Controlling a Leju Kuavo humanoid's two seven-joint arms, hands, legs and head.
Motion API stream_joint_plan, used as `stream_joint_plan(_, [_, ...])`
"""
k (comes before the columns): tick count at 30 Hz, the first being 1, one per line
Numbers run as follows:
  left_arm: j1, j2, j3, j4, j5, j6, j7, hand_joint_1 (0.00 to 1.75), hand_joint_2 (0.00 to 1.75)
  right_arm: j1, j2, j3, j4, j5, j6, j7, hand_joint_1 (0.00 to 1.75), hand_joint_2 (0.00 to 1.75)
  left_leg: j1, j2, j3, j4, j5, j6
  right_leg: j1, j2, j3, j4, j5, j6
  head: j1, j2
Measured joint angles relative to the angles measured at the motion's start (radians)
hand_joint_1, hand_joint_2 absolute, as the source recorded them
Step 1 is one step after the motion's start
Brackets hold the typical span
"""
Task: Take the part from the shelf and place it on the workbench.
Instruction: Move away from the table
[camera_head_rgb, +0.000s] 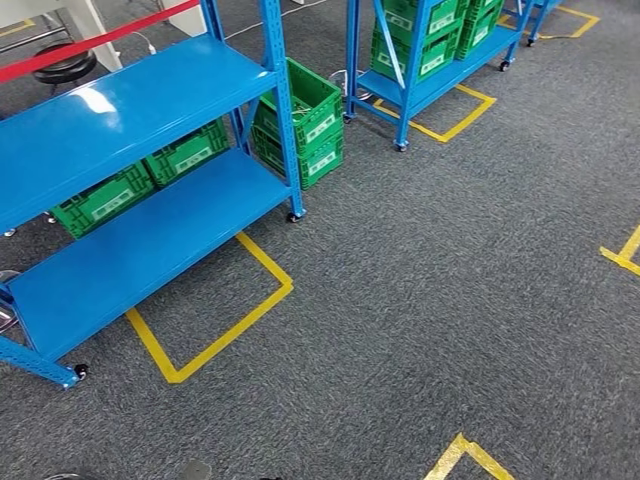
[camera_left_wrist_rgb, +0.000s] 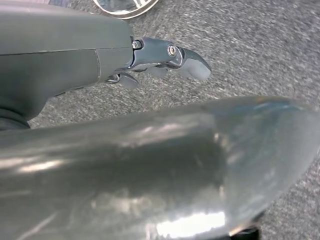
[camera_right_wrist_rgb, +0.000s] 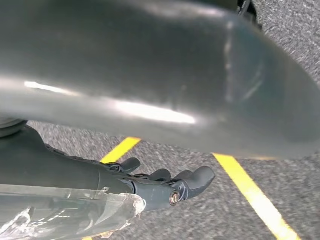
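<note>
A blue steel shelf rack (camera_head_rgb: 128, 115) stands on castors at the left of the grey carpet floor (camera_head_rgb: 453, 280), its two wide shelves bare and the floor in front of its long side marked with yellow tape (camera_head_rgb: 226, 330). Under the upper shelf, behind the lower one, two green plastic crates (camera_head_rgb: 143, 180) sit side by side on the floor. Just beyond the rack's far right post, two more green crates (camera_head_rgb: 306, 120) are stacked one on the other, touching the post. A second blue rack (camera_head_rgb: 434, 60) farther back carries green crates (camera_head_rgb: 419, 40) on its lower shelf, with yellow tape marking its corner. A red barrier strip (camera_head_rgb: 90, 40) crosses the top left corner above a black stool base (camera_head_rgb: 64, 65). No part can be made out on either shelf, so where it lies cannot be told. The left hand (camera_left_wrist_rgb: 166, 62) hangs over the carpet, its fingers stretched out and slightly apart, holding nothing. The right hand (camera_right_wrist_rgb: 166, 182) likewise hangs above the carpet near a yellow tape line (camera_right_wrist_rgb: 253, 192), fingers extended and loosely spread, with nothing in them.
</note>
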Motion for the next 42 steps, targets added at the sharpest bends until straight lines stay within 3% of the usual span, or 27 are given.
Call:
stream_joint_plan(2, [-0.001,0.000,0.001,0.000,-0.001,0.001,0.000,0.00,0.00,0.000,0.000,0.000,0.000,0.002,0.000,0.000,0.00,0.00,-0.009,0.052,0.064,-0.128,0.049,0.011,0.004,-0.021,0.013,0.000,-0.017,0.009,-0.001,0.000])
stream_joint_plan(4, [-0.005,0.000,0.002,0.000,-0.002,0.002,0.000,0.00,0.00,-0.001,0.000,0.000,0.000,0.002,0.000,0.000,0.00,0.00,-0.017,0.080,0.090,-0.184,0.046,0.024,0.010,-0.042,0.028,-0.002,-0.030,0.022,0.001,0.000])
stream_joint_plan(6, [-0.003,0.001,0.004,0.000,-0.002,0.003,0.000,0.00,0.00,-0.003,0.000,0.000,0.000,0.003,0.000,0.000,0.00,0.00,-0.014,0.054,0.098,-0.193,0.037,0.037,0.010,-0.055,0.049,-0.003,-0.038,0.036,0.005,0.000])
stream_joint_plan(7, [-0.001,0.001,0.005,0.000,-0.001,0.003,0.000,0.00,0.00,-0.005,0.000,-0.001,0.000,0.004,-0.001,0.000,0.00,0.00,-0.011,0.041,0.107,-0.195,0.034,0.043,0.007,-0.042,0.053,0.009,-0.044,0.042,0.005,0.000])
stream_joint_plan(8, [0.000,0.002,0.006,0.000,-0.001,0.004,0.000,0.00,0.00,-0.007,0.000,-0.001,0.000,0.004,-0.001,-0.001,0.00,0.00,-0.009,0.029,0.117,-0.196,0.030,0.049,0.004,-0.019,0.041,0.037,-0.059,0.046,0.007,0.000])
stream_joint_plan(10, [-0.003,0.000,0.009,0.000,-0.001,0.004,0.000,0.00,0.00,-0.007,0.000,-0.001,0.000,0.005,-0.001,-0.002,0.00,0.00,-0.006,0.004,0.132,-0.198,0.021,0.058,0.001,0.034,-0.027,0.155,-0.103,0.051,0.012,0.000])
stream_joint_plan(12, [-0.005,-0.001,0.012,0.000,-0.001,0.002,0.000,0.00,0.00,-0.003,0.000,-0.002,0.000,0.006,-0.001,-0.001,0.00,0.00,-0.006,-0.027,0.145,-0.198,0.008,0.061,0.001,0.053,-0.117,0.271,-0.141,0.053,0.017,0.000])
stream_joint_plan(13, [-0.003,-0.002,0.013,0.000,-0.001,0.000,0.000,0.00,0.00,-0.001,0.000,-0.003,0.000,0.006,-0.001,-0.001,0.00,0.00,-0.005,-0.043,0.155,-0.198,-0.001,0.060,0.001,0.055,-0.145,0.287,-0.140,0.053,0.018,0.000])
stream_joint_plan(14, [-0.001,-0.002,0.014,0.000,-0.001,-0.002,0.000,0.00,0.00,0.001,0.000,-0.005,0.000,0.006,-0.001,-0.001,0.00,0.00,-0.004,-0.059,0.169,-0.198,-0.011,0.058,0.001,0.058,-0.156,0.268,-0.120,0.053,0.018,0.000])
stream_joint_plan(17, [0.002,-0.003,0.017,0.000,-0.001,-0.007,0.000,0.00,0.00,0.003,0.000,-0.010,0.002,0.010,-0.002,-0.001,0.00,0.00,0.001,-0.100,0.210,-0.196,-0.045,0.045,-0.006,0.098,-0.130,0.095,0.019,0.054,0.024,0.000])
stream_joint_plan(18, [0.002,-0.003,0.019,0.001,0.000,-0.008,0.000,0.00,0.00,0.002,0.000,-0.011,0.004,0.011,-0.002,-0.001,0.00,0.00,0.001,-0.111,0.216,-0.197,-0.056,0.040,-0.007,0.111,-0.120,0.058,0.047,0.050,0.027,0.000])
stream_joint_plan(20, [0.001,-0.002,0.022,0.001,0.000,-0.011,0.001,0.00,0.00,0.000,0.000,-0.013,0.007,0.012,-0.002,-0.001,0.00,0.00,0.001,-0.125,0.223,-0.199,-0.065,0.028,-0.004,0.110,-0.109,0.037,0.055,0.030,0.029,0.000])
stream_joint_plan(22, [0.000,-0.001,0.024,0.001,-0.002,-0.010,0.002,0.00,0.00,-0.001,0.000,-0.014,0.007,0.013,-0.002,-0.002,0.00,0.00,0.001,-0.113,0.208,-0.169,-0.048,0.019,-0.005,0.095,-0.093,0.032,0.052,0.015,0.028,0.000])
stream_joint_plan(24, [-0.003,-0.001,0.026,0.001,-0.005,-0.009,0.001,0.00,0.00,-0.001,0.000,-0.016,0.007,0.012,-0.001,-0.004,0.00,0.00,-0.002,-0.065,0.139,-0.063,-0.028,0.009,-0.006,0.082,-0.068,0.020,0.041,0.005,0.025,0.000])
stream_joint_plan(25, [-0.005,-0.002,0.027,0.001,-0.006,-0.009,0.001,0.00,0.00,-0.001,0.000,-0.017,0.007,0.012,0.001,-0.005,0.00,0.00,-0.003,-0.039,0.090,0.002,-0.038,0.004,-0.004,0.075,-0.053,0.013,0.032,0.001,0.024,0.000])
stream_joint_plan(27, [-0.003,-0.002,0.029,0.001,-0.008,-0.009,0.001,0.00,0.00,0.002,0.000,-0.018,0.007,0.012,0.003,-0.005,0.00,0.00,-0.003,-0.017,0.005,0.086,-0.103,0.002,-0.001,0.064,-0.017,-0.001,0.011,-0.003,0.023,0.000])
stream_joint_plan(29, [0.001,-0.002,0.029,0.002,-0.008,-0.009,0.001,0.00,0.00,0.004,-0.001,-0.018,0.007,0.012,0.004,-0.005,0.00,0.00,-0.004,-0.015,-0.033,0.076,-0.148,0.006,0.002,0.060,0.024,-0.010,-0.014,-0.005,0.023,0.000])
stream_joint_plan(30, [0.003,-0.002,0.029,0.002,-0.008,-0.009,0.001,0.00,0.00,0.004,-0.001,-0.018,0.007,0.012,0.004,-0.006,0.00,0.00,-0.005,-0.015,-0.036,0.038,-0.132,0.011,0.003,0.059,0.044,-0.012,-0.029,-0.004,0.023,0.000])
stream_joint_plan(31, [0.005,-0.002,0.029,0.002,-0.008,-0.009,0.001,0.00,0.00,0.004,0.000,-0.018,0.007,0.012,0.004,-0.006,0.00,0.00,-0.007,-0.012,-0.033,-0.017,-0.083,0.019,0.004,0.058,0.061,-0.014,-0.046,-0.003,0.023,0.000])
stream_joint_plan(33, [0.008,-0.002,0.031,0.004,-0.009,-0.009,0.002,0.00,0.00,0.005,0.000,-0.019,0.008,0.013,0.005,-0.006,0.00,0.00,-0.016,-0.003,-0.022,-0.128,0.048,0.032,0.008,0.056,0.094,-0.017,-0.082,0.001,0.024,0.000])
stream_joint_plan(34, [0.009,-0.002,0.032,0.004,-0.009,-0.009,0.002,0.00,0.00,0.004,0.000,-0.019,0.008,0.013,0.005,-0.006,0.00,0.00,-0.020,0.000,-0.014,-0.160,0.090,0.036,0.010,0.056,0.114,-0.023,-0.098,0.004,0.026,0.000])
stream_joint_plan(35, [0.008,-0.002,0.032,0.004,-0.009,-0.009,0.002,0.00,0.00,0.003,-0.001,-0.019,0.009,0.013,0.006,-0.006,0.00,0.00,-0.023,0.000,-0.006,-0.176,0.103,0.039,0.012,0.055,0.135,-0.025,-0.105,0.009,0.027,0.000])
stream_joint_plan(37, [0.002,-0.001,0.035,0.004,-0.010,-0.009,0.003,0.00,0.00,-0.006,-0.001,-0.020,0.008,0.013,0.006,-0.007,0.00,0.00,-0.021,-0.007,0.025,-0.179,0.089,0.048,0.011,0.055,0.151,0.003,-0.095,0.021,0.030,0.000])
stream_joint_plan(38, [-0.001,0.000,0.037,0.004,-0.010,-0.009,0.003,0.00,0.00,-0.011,-0.001,-0.020,0.009,0.013,0.006,-0.007,0.00,0.00,-0.020,-0.010,0.041,-0.181,0.081,0.055,0.011,0.055,0.127,0.054,-0.079,0.027,0.031,0.000])
stream_joint_plan(40, [-0.004,0.001,0.039,0.004,-0.010,-0.010,0.003,0.00,0.00,-0.016,-0.001,-0.020,0.009,0.014,0.007,-0.007,0.00,0.00,-0.018,-0.011,0.072,-0.182,0.059,0.067,0.010,0.056,0.032,0.197,-0.076,0.034,0.033,0.000])
stream_joint_plan(41, [-0.005,0.001,0.040,0.004,-0.011,-0.010,0.003,0.00,0.00,-0.014,-0.001,-0.020,0.009,0.014,0.007,-0.007,0.00,0.00,-0.018,-0.013,0.089,-0.182,0.044,0.071,0.010,0.056,-0.022,0.259,-0.105,0.035,0.033,0.000])
stream_joint_plan(42, [-0.003,0.001,0.041,0.004,-0.012,-0.010,0.003,0.00,0.00,-0.011,-0.001,-0.021,0.009,0.015,0.007,-0.007,0.00,0.00,-0.017,-0.016,0.108,-0.182,0.027,0.073,0.010,0.056,-0.070,0.295,-0.154,0.037,0.035,0.000])
